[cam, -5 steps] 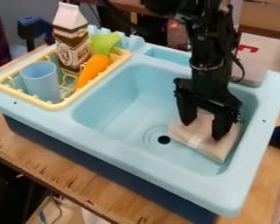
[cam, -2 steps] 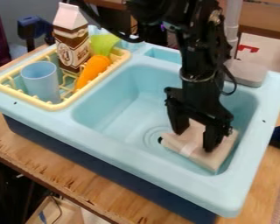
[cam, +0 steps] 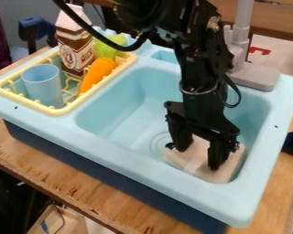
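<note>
My gripper (cam: 199, 157) is low in the right part of the light-blue sink (cam: 121, 123), its two fingers spread wide apart. It stands open over a folded beige cloth (cam: 201, 170), fingertips down against the cloth, which lies near the basin's front right corner. Part of the cloth is hidden behind the fingers. Just left of the gripper, a bit of the dark drain hole (cam: 169, 146) shows beside the cloth.
The yellow drying rack (cam: 57, 111) at left holds a blue cup (cam: 44, 84), a brown-and-white carton (cam: 75, 52), an orange carrot (cam: 97, 73) and something green (cam: 106, 49). A grey faucet (cam: 250, 75) rises behind the sink.
The gripper has moved left and toward the front of the sink. The cloth has slid the same way under it, covering part of the drain. The faucet is now more exposed.
</note>
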Controlling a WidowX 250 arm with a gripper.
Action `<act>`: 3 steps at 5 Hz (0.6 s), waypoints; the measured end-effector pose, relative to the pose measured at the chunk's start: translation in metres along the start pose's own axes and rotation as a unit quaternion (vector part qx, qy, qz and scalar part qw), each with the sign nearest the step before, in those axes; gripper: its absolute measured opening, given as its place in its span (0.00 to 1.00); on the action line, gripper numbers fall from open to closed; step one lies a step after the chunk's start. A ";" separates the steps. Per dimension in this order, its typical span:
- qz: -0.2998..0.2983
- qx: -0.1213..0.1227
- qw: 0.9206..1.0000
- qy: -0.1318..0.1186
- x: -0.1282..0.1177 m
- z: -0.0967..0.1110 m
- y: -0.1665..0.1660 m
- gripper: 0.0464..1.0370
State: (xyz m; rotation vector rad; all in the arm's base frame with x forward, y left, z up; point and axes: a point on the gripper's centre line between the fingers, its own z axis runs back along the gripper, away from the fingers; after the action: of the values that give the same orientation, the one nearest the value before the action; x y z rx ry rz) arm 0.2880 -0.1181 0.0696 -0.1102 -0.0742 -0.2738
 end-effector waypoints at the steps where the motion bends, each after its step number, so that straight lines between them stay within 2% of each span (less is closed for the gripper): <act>1: 0.011 -0.004 1.000 0.005 -0.002 0.003 -0.002 0.96; 2: 0.046 0.001 0.998 0.038 -0.007 0.014 -0.002 0.96; 3: 0.066 0.015 0.994 0.088 -0.014 0.031 -0.001 0.96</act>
State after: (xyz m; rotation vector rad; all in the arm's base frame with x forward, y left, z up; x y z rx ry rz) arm 0.2729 -0.1117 0.0994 -0.0609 0.1044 -0.1494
